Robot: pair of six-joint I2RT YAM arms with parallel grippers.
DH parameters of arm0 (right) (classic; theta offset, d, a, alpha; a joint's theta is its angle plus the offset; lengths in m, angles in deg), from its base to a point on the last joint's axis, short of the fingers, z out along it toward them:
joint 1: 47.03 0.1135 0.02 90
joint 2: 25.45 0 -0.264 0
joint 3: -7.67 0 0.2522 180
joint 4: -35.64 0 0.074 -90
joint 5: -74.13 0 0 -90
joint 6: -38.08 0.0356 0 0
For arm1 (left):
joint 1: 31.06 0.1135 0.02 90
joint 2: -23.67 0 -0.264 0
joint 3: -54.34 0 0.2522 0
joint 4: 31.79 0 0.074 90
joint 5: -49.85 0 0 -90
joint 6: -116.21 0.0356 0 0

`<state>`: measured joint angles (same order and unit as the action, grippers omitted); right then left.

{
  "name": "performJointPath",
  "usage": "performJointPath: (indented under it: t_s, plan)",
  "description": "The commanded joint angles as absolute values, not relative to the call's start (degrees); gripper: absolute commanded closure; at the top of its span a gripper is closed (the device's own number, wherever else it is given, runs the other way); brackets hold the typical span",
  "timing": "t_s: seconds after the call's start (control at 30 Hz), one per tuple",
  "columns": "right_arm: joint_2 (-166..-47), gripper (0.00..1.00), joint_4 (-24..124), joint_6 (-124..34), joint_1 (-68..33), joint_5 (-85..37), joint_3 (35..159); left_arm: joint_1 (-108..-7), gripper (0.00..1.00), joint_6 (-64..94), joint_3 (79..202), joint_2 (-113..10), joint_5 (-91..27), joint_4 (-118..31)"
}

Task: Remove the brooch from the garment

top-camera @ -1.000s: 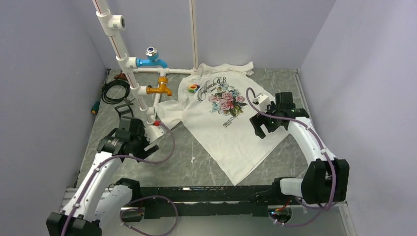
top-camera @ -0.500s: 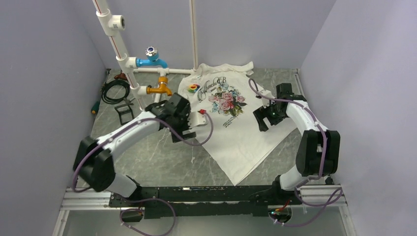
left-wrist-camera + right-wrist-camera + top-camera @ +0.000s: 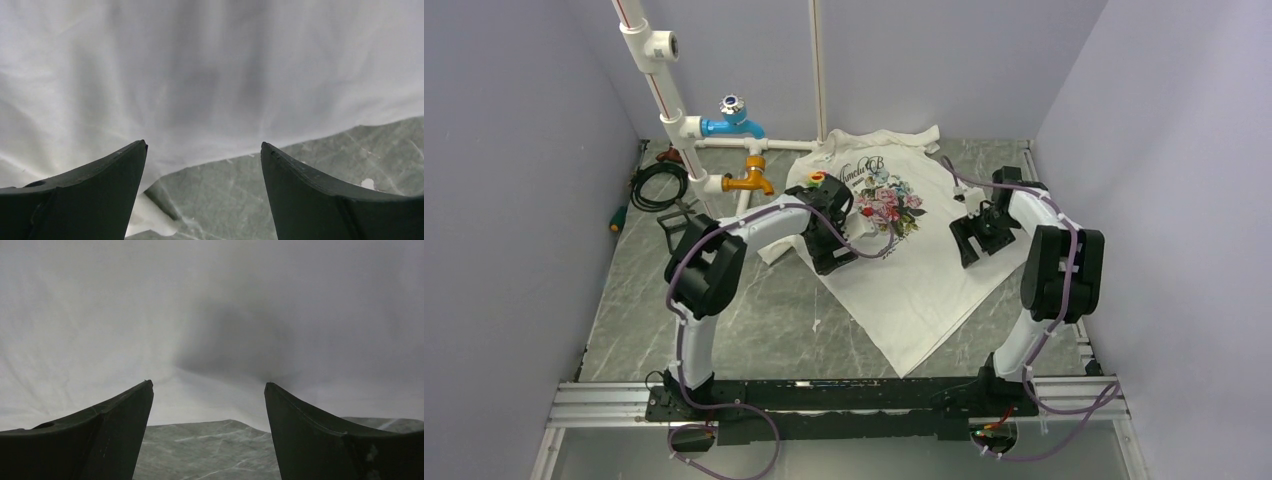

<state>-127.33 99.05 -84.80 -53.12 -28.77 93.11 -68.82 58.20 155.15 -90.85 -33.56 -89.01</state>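
Note:
The garment [image 3: 914, 270] is a white T-shirt with a rose print, spread flat on the grey marble table [image 3: 724, 320]. The brooch [image 3: 815, 179] is a small multicoloured pin near the collar, partly hidden beside my left wrist. My left gripper [image 3: 828, 260] is open and empty, low over the shirt's left edge, below the brooch. Its view [image 3: 203, 145] shows plain white cloth [image 3: 210, 75] and bare table [image 3: 300, 200], no brooch. My right gripper [image 3: 972, 252] is open and empty over the shirt's right edge. Its view [image 3: 208, 384] shows cloth [image 3: 150, 315] and table [image 3: 210, 450].
A white pipe rack [image 3: 686, 128] with a blue tap [image 3: 734, 124] and a brass tap [image 3: 749, 181] stands at the back left, close to the shirt's left sleeve. A black cable coil [image 3: 656, 186] and a green-handled tool [image 3: 618, 219] lie by the left wall. Walls enclose three sides.
My left arm swung from the near left across to the shirt, its gripper now at the left edge below the brooch. My right gripper shifted slightly along the shirt's right edge.

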Motion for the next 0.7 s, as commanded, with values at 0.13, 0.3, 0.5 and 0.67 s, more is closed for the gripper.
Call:
performJointPath:
  t_s: [0.13, 0.3, 0.5, 0.67]
  plan:
    - [-132.50, 0.21, 103.70, -87.72, -55.84, -27.91, 97.68, -68.93, 0.16, 54.44, 158.96, -96.40, -29.03, -91.94]
    - [-134.09, 0.24, 104.86, -89.86, -57.82, -27.53, 97.60, -72.15, 0.40, 55.98, 155.92, -96.17, -28.24, -92.42]
    - [-134.73, 0.29, 105.08, -93.22, -60.47, -24.93, 95.85, -79.25, 0.64, 56.95, 153.01, -95.42, -25.51, -93.37]
    - [-134.19, 0.30, 104.16, -96.84, -63.72, -20.94, 91.75, -84.11, 0.71, 55.66, 153.36, -95.00, -23.79, -94.27]
